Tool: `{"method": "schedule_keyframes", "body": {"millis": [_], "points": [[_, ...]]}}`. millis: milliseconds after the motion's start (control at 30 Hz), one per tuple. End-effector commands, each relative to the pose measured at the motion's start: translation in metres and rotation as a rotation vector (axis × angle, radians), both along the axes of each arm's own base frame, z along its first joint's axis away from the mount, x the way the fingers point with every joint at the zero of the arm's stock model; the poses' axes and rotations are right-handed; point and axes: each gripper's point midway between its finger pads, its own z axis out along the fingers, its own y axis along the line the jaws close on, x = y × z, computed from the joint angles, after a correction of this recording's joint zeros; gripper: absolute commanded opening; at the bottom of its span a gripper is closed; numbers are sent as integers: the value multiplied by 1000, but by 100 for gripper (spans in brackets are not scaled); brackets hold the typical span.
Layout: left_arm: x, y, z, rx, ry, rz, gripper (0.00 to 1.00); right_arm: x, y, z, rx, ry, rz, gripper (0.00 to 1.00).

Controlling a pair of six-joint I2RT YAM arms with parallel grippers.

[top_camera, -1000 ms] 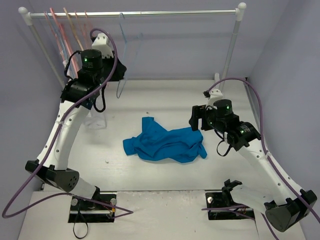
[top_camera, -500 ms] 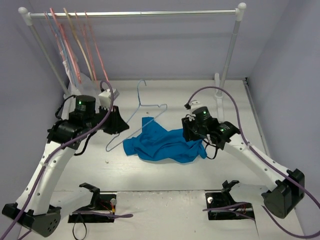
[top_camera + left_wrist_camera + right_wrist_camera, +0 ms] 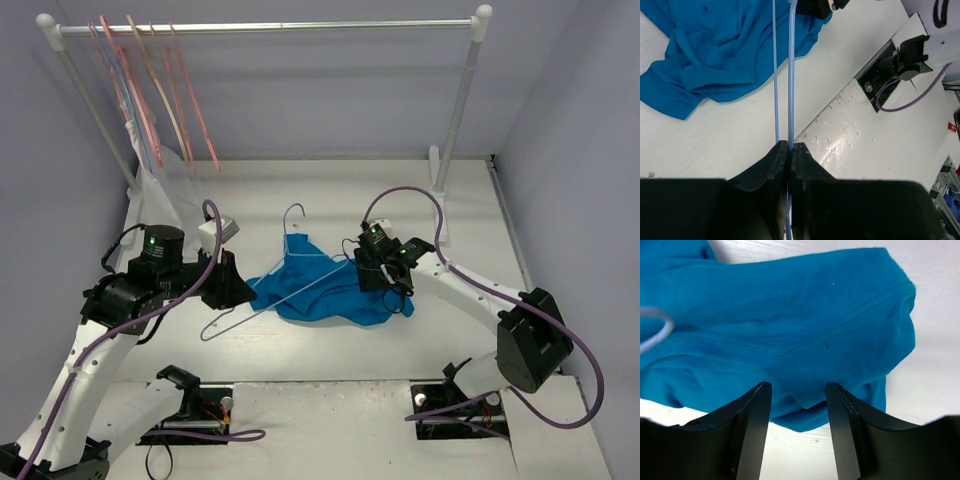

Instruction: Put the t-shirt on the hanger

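The t-shirt (image 3: 340,292) lies crumpled on the counter (image 3: 330,190) near its middle, between the two arms. Seen from the right wrist, the blue cloth (image 3: 790,315) fills the space ahead of the right fingers (image 3: 754,410). They stand parted, with a raised fold of the shirt's near edge in the gap between their tips. Nothing is pinched, and I cannot tell whether the tips touch the cloth. A pale bend of wire hangs above the shirt at the left edge of that view.

The hanger (image 3: 262,300) overlaps the shirt's left part. Its hook points toward the far side, one wire runs across the cloth toward the right arm, and its near corner juts out past the shirt over bare counter. The left fingers (image 3: 782,155) are clenched on it. From the left wrist, the two pads meet tightly on one wire (image 3: 791,75), and a second wire runs just beside it out over the blue cloth (image 3: 715,50).

At the back stands a clothes rail (image 3: 270,27), with pink hangers (image 3: 195,105) bunched at its left end, well apart from the shirt.
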Motion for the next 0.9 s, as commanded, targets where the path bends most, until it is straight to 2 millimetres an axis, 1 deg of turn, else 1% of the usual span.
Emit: {"method": "schedule_keyframes", "body": {"millis": [0,67,167,200,233,300,333,367,400,467,500,633,767,867], "points": [[-7,-9,18,-62,-62,-68,0,8,-5,1,1,-35,-81,49],[-12,-11,15,-76,-45,-80,0,8,-11,-6,-24,-27,-109,49],[-15,-9,12,-69,-46,-81,0,13,-18,-9,-53,-45,-137,46],[-16,-10,11,-68,-43,-84,0,14,-18,-10,-56,-48,-139,45],[-16,-10,11,-70,-38,-84,0,15,-19,-11,-61,-49,-139,41],[-18,-13,11,-88,-35,-102,0,17,-21,-13,-81,-49,-142,37],[-19,-14,11,-90,-34,-106,0,16,-22,-14,-89,-45,-142,31],[-20,-14,10,-88,-36,-107,0,17,-23,-14,-96,-47,-143,27],[-19,-14,10,-89,-41,-110,0,17,-23,-13,-95,-50,-144,19],[-20,-16,10,-97,-37,-126,0,19,-21,-8,-84,-62,-138,13],[-21,-18,11,-107,-37,-137,0,22,-18,-2,-71,-75,-132,8],[-21,-23,9,-120,-40,-165,0,33,-14,19,-72,-113,-85,0],[-15,-28,6,-135,-59,-183,0,40,-11,27,-75,-126,-53,0],[-13,-31,3,-140,-51,-202,0,43,-6,33,-42,-113,-27,1]]}}
